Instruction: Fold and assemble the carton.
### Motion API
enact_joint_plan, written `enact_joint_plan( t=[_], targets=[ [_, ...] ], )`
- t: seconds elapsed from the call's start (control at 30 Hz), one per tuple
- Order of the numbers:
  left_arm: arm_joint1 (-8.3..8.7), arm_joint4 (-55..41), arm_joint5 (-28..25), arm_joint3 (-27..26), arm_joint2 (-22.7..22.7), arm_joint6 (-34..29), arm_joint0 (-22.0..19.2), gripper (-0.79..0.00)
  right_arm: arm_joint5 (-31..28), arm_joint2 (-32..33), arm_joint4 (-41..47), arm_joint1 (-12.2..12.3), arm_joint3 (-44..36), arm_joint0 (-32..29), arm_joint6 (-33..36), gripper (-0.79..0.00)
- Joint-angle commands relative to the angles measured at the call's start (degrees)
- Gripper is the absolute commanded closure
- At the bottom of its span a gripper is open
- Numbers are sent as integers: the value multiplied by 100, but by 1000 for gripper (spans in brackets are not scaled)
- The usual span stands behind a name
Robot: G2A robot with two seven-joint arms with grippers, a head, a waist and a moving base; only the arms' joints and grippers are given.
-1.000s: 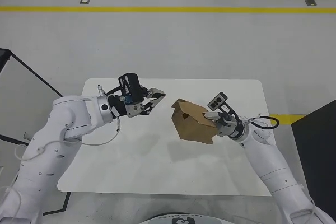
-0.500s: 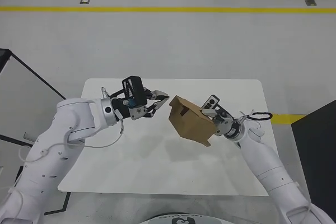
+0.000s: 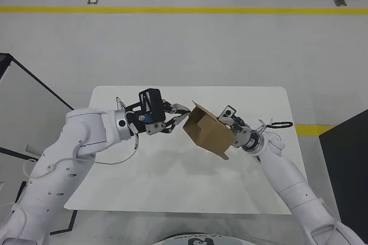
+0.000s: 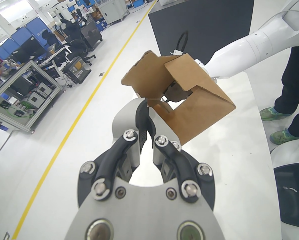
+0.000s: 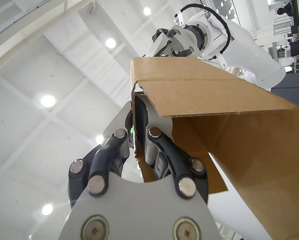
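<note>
Currently, the right gripper (image 5: 142, 116) is clamping 1 wall of the brown carton (image 3: 205, 130), with the cardboard edge running between its 2 fingers. The carton is hanging clear of the white table (image 3: 172, 177), tilted, and is extending out ahead of this gripper toward the opposite arm. In the right wrist view, 1 flap is lying across just beyond the fingertips, and the open interior is sitting to the side of the gripper.

Directly ahead of the left gripper (image 4: 147, 111), the carton is presenting its open end. The 2 fingers of this gripper are sitting close together, with a narrow gap between the pads. The fingertips are meeting the edge of the nearest flap; whether any cardboard is lying between them cannot be determined. Beyond the fingertips, 2 flaps are standing partly folded over the opening, 1 raised and 1 angled across it. A slotted flap is lying just past the tips. In the top view, the carton is sitting between the 2 grippers, touching both.
</note>
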Motion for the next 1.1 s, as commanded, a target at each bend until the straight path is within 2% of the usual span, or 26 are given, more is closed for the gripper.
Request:
enact_joint_plan(
  t=[0.0,0.9,1.07],
  targets=[
    [-3,11,-19,-11,9,9,6,0,28,-15,23,-9,16,7,-16,0],
    [1,226,-454,-90,85,-142,15,0,-494,8,-320,-44,-145,-44,143,0],
    [12,184,-407,-58,-39,-134,13,0,-544,21,-356,-49,-148,-51,110,0]
  ],
)
